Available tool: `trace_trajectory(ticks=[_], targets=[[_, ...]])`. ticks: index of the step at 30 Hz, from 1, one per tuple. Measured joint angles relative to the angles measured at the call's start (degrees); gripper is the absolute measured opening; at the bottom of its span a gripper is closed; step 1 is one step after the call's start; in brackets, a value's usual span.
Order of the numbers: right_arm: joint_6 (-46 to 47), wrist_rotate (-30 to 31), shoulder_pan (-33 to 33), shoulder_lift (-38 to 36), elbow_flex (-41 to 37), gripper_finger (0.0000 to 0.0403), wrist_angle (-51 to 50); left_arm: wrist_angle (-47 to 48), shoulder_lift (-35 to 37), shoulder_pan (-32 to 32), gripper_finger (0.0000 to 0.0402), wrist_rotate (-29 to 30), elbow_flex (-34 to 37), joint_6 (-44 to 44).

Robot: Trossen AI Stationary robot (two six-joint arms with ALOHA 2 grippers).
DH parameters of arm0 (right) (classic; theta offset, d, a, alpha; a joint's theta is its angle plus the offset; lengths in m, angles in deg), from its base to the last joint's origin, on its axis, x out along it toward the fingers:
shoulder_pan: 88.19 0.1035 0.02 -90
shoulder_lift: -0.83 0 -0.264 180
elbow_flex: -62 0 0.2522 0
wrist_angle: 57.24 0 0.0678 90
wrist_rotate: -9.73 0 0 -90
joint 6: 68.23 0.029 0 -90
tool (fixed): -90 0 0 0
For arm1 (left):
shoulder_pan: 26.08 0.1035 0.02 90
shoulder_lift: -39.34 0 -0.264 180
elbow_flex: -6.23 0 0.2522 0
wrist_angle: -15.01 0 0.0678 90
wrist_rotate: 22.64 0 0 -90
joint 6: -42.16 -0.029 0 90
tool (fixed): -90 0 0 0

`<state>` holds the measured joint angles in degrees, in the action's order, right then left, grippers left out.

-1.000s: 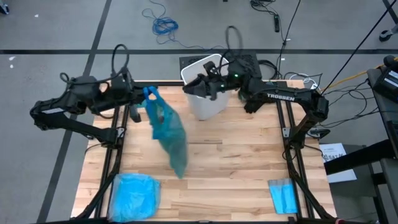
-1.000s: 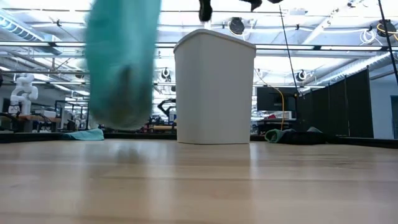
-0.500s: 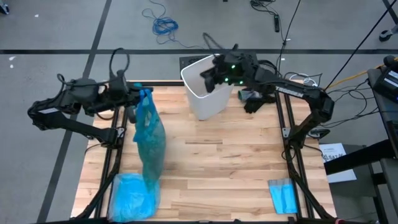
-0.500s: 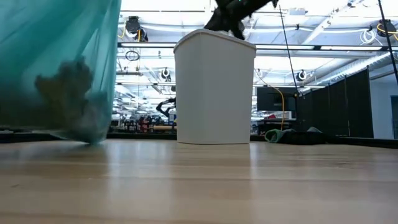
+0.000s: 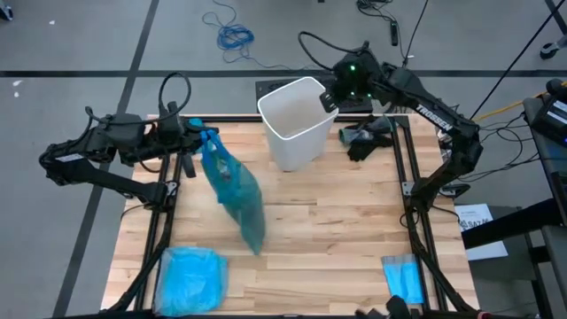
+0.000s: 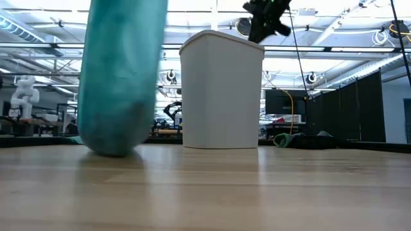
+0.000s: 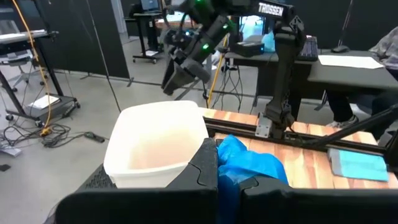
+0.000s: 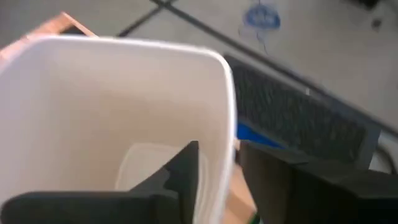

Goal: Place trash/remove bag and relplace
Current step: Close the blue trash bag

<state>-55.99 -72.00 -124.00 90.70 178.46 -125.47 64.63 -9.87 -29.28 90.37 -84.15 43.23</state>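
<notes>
Teal-green plastic, the bag (image 5: 234, 188) hangs from the left claw (image 5: 197, 142) at the upper left of the high view, its neck pinched tight between the clenched fingers, its body slanting down over the wooden surface (image 5: 328, 239) toward the middle of the frame. In the low view the bag (image 6: 122, 77) fills the left side, its bottom at or just above the boards; which, I cannot tell. Something dark, likely trash, shows dimly through its lower part.

The white bin (image 5: 295, 122) stands upright at the top centre of the surface, with no liner in it. The right claw (image 5: 329, 96) sits at the bin's right rim; in the right wrist view one finger (image 8: 180, 168) is inside the wall and the other outside, straddling the rim with the fingers parted, not squeezing it.

A paler blue bag (image 5: 190, 276) lies at the lower left corner, and a small folded blue sheet (image 5: 404, 276) at the lower right.
</notes>
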Motion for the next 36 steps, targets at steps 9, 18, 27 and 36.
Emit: trace_trajectory(ticks=[9, 18, 27, 36], targets=[[4.58, -10.04, -5.86, 2.05, -2.54, 0.0187, -0.18, 0.91, 0.02, 0.01, 0.0000, -0.02, 0.00, -0.14], [5.65, -12.55, -4.20, 6.82, -2.61, 0.0127, -3.57, 1.31, 0.02, 0.01, 0.0000, -0.09, 0.00, -0.05], [2.31, -7.26, -1.75, 4.39, -2.49, 0.0003, -20.81, 4.36, 0.02, 0.02, 0.0000, -0.75, 0.00, 0.08], [2.21, -0.44, -4.91, -2.37, -3.72, 0.0001, -29.09, 5.27, 0.54, 0.00, 0.0000, -1.82, 0.00, -0.27]])
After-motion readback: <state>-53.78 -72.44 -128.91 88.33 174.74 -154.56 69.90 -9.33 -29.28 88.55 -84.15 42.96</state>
